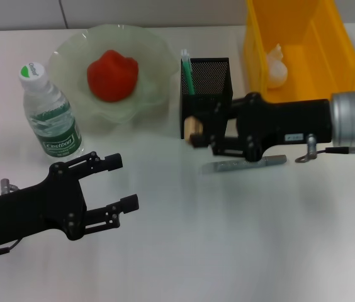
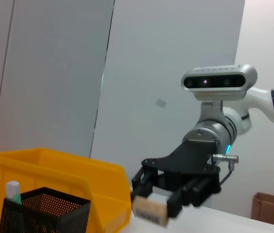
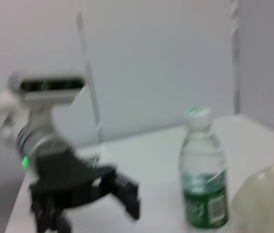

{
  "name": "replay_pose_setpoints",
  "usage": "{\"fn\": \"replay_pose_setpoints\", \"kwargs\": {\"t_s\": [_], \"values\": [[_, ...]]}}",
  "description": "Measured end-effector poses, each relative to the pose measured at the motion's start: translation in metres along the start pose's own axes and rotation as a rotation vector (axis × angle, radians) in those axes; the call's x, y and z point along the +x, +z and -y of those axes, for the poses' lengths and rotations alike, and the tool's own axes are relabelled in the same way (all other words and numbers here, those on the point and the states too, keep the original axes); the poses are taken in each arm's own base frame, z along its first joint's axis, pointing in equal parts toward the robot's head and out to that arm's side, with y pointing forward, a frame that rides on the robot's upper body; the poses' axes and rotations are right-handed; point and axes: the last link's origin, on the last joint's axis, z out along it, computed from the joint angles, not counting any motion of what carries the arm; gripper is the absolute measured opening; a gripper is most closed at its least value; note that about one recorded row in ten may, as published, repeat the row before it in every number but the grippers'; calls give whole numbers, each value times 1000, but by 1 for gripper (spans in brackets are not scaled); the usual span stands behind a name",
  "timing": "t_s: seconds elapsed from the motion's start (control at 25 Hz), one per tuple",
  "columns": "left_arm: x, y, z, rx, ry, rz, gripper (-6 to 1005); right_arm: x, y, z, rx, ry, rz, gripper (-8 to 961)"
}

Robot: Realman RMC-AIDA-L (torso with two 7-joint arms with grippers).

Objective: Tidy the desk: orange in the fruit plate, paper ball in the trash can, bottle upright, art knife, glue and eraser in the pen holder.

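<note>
Nearest the robot, the left pincer (image 1: 118, 182) hovers over the bare front of the worktop (image 1: 240, 251), its 2 fingers spread and holding nothing; it looks idle.

Further out, the right pincer (image 1: 196, 133) reaches in from the right with a tan eraser (image 1: 195, 128) pinched between its fingers. The left wrist view shows the same block (image 2: 150, 212) clamped in the jaws, its long axis lying roughly level. The eraser sits just in front of the black mesh pen holder (image 1: 208, 88), a little clear of the near wall; how its height compares with the rim's, I cannot tell. The opening lies beyond the eraser; my guess is the next move needs a short push away from the robot before release, though whether it needs a lift as well I cannot tell. The left arm is plainly the nearer one.

Under the right arm the grey art knife (image 1: 243, 164) lies flat, its long axis running left to right, partly hidden by the pincer.

Further back, the bottle (image 1: 47, 113) stands upright beside the fruit plate (image 1: 149, 47), which holds the orange (image 1: 112, 75). A green-capped glue (image 1: 186, 70) stands in the holder. The paper ball (image 1: 276, 65) rests in the yellow trash can (image 1: 338, 47).
</note>
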Motion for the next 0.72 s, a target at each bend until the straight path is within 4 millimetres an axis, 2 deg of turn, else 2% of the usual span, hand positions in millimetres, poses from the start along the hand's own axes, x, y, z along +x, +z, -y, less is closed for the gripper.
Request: {"fn": "replay_pose_setpoints", "kwargs": {"t_s": [0.16,0.32,0.72], "values": [[-1,1,0,-2,0,8,783,5,-14,4,91,45,131,411],[-1,1,0,-4,1,9,783,6,-24,15,187,82,187,411],[-3,2,-2,-16,7,17,783,0,-17,41,311,82,155,432]]}}
